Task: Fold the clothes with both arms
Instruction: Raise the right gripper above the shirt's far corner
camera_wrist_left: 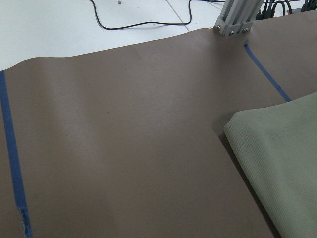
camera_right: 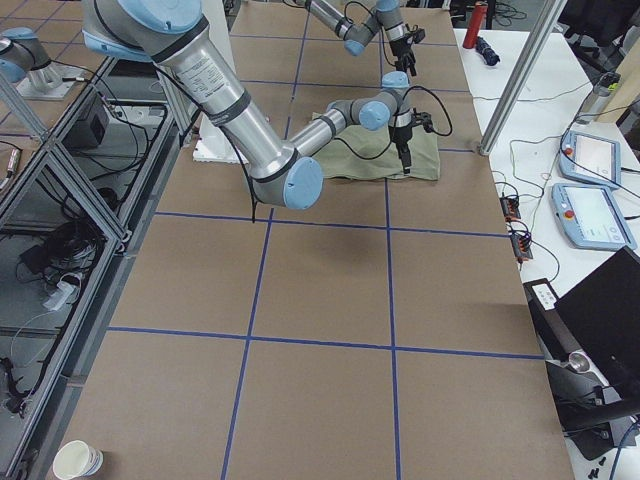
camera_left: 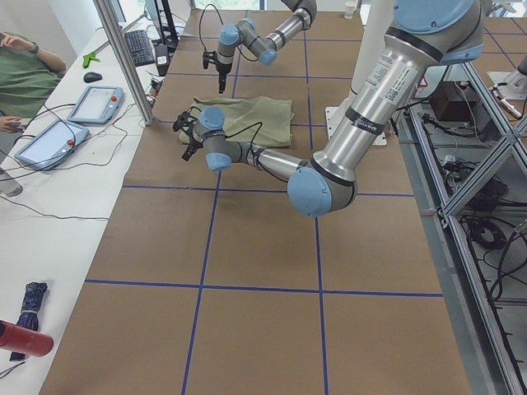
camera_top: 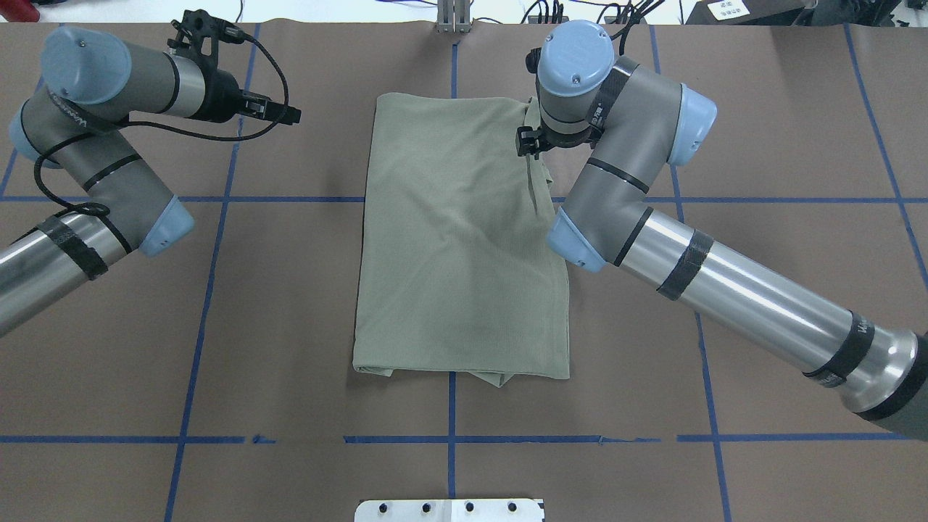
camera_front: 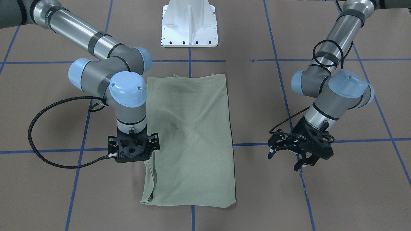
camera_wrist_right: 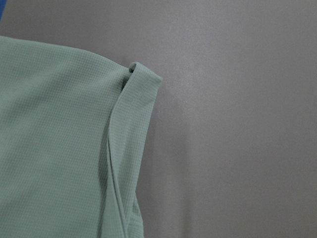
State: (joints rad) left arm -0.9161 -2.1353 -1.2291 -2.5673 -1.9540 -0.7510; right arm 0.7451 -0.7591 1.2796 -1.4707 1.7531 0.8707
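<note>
The pale sage-green shirt (camera_front: 192, 134) lies folded into a long rectangle on the brown table, also in the overhead view (camera_top: 464, 232). My right gripper (camera_front: 133, 150) points straight down over the shirt's long edge near its far end, also in the overhead view (camera_top: 523, 141). Its jaws look spread, and no fingers show in its wrist view, where a rolled corner of the shirt (camera_wrist_right: 138, 84) lies flat. My left gripper (camera_front: 285, 160) is open and empty, well off the shirt's other side, also in the overhead view (camera_top: 293, 114). Its wrist view shows a shirt corner (camera_wrist_left: 282, 168).
The white pedestal base (camera_front: 189, 25) stands at the robot's side of the table. Blue tape lines (camera_top: 210, 275) grid the brown surface. An aluminium post (camera_top: 453, 18) stands at the far edge. Tablets (camera_left: 95, 103) and cables lie on the operators' bench beyond.
</note>
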